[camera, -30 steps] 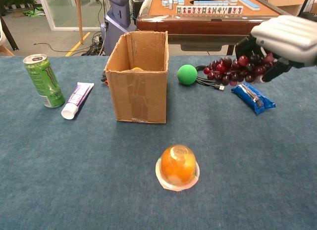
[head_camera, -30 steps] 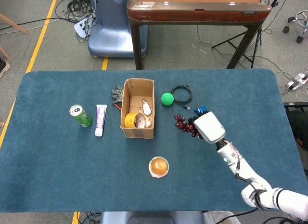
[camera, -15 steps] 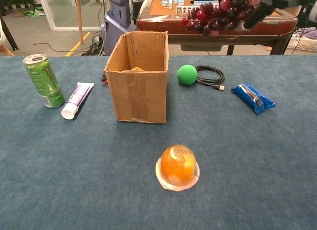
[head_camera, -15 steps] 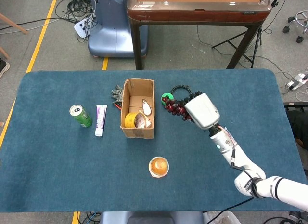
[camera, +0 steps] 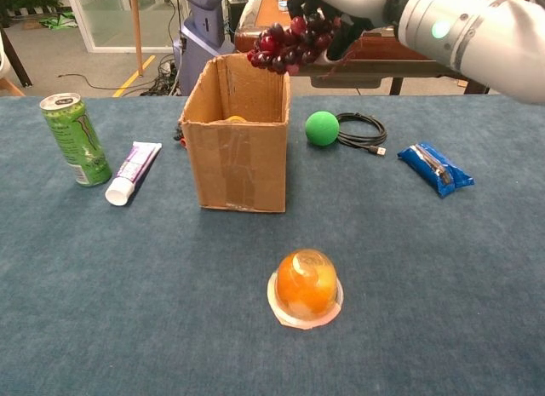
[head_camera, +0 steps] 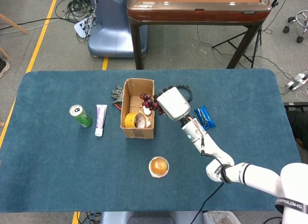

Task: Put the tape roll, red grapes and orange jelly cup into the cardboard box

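**Grapes held over the box's open top**

Right hand (head_camera: 173, 103), smooth white shell, grips the red grapes (camera: 289, 45), a glossy dark-red cluster hanging above the right edge of the cardboard box (camera: 236, 136). Box is tall, plain brown, taped, top open. The tape roll (head_camera: 131, 120), a yellow ring, lies inside it. Orange jelly cup (camera: 306, 287), a clear domed cup, sits on the blue felt table (camera: 443, 268) near the box's front. Left hand not visible in either view.
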